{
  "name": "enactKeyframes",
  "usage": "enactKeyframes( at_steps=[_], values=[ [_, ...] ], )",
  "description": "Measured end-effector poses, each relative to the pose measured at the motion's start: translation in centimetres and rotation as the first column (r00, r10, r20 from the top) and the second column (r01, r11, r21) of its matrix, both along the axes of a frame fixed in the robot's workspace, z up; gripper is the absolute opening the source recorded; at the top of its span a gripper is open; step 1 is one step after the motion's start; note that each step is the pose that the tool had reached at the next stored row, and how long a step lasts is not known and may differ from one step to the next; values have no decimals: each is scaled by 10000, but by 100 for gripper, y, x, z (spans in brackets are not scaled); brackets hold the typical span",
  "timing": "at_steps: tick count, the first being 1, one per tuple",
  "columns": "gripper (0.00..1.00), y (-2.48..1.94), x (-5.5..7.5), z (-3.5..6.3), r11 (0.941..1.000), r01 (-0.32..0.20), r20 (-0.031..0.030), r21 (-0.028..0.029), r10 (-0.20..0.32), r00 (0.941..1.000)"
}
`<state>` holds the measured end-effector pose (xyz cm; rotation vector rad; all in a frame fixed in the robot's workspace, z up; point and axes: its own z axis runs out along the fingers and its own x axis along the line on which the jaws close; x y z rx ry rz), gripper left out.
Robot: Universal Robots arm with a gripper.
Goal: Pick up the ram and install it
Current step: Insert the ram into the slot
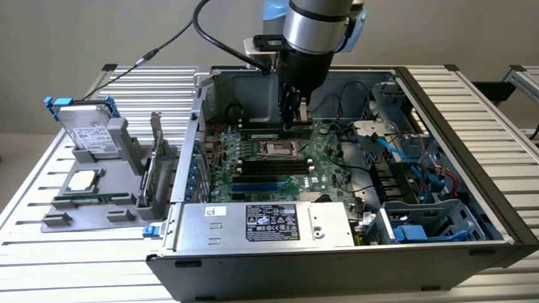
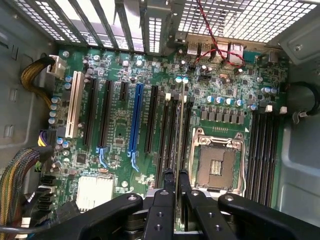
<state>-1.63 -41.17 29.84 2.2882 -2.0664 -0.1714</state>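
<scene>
Robotics lab bench set up for PC assembly work.
A slatted aluminium-profile table (image 1: 76,252) stands against a plain bare wall (image 1: 67,38). An industrial robot arm (image 1: 316,25) has a black cable (image 1: 168,44) running to its wrist, and its gripper (image 1: 291,125) is down inside an open desktop PC case (image 1: 337,271) lying on its side with the motherboard (image 1: 286,170) exposed. Beside the case, a grey moulded fixture (image 1: 84,208) presents loose parts, including a hard drive (image 1: 88,132) and an expansion card (image 1: 156,139) standing upright.
</scene>
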Motion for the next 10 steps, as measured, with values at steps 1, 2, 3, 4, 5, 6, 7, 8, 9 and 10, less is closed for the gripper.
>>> enactKeyframes(
  at_steps=[1,2,3,4,5,6,7,8,9,10],
  values=[
    [14,0,1,-4,10000,0,0,1,0,10000],
    [14,0,1,-15,10000,0,9,0,0,10000],
    [14,0,3,-25,10000,0,21,-1,0,10000],
    [14,0,4,-37,10000,0,33,-2,0,10000],
    [14,0,6,-49,10000,1,45,0,-1,10000],
    [14,1,7,-61,10000,7,56,0,-7,10000],
    [14,2,9,-74,10000,17,63,0,-17,10000],
    [14,9,11,-88,10000,33,64,-1,-33,10000],
    [14,16,13,-103,10000,52,64,-2,-52,10000],
    [14,23,14,-120,10000,75,64,0,-75,10000]
  ],
)
